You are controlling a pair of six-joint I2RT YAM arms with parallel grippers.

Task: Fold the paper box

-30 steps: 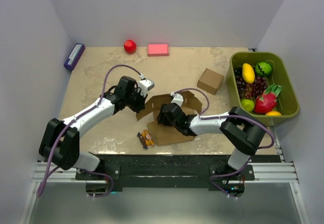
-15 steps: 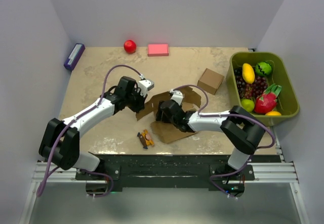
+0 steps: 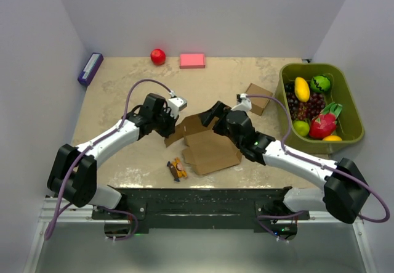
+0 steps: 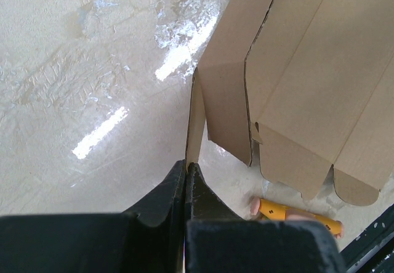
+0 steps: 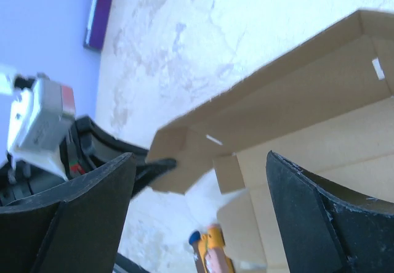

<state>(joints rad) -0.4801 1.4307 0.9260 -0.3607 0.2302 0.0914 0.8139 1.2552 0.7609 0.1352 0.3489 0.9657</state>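
**Right arm (image 3: 289, 159) swings off the paper box (image 3: 209, 151)**

Top view: the right arm has swung rightward; the paper box lies near-centre on the bench (image 3: 123, 88). Left wrist: left jaws pinch its flap (image 4: 196, 116). Right wrist: right jaws spread wide, clasping nothing.

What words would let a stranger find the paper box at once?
On the beige table, look at the middle, near the front edge. The paper box lies there, a wide brown cardboard sheet with flaps, one pinched by the left claw. Its brown neighbour, the small box, is cube-like.
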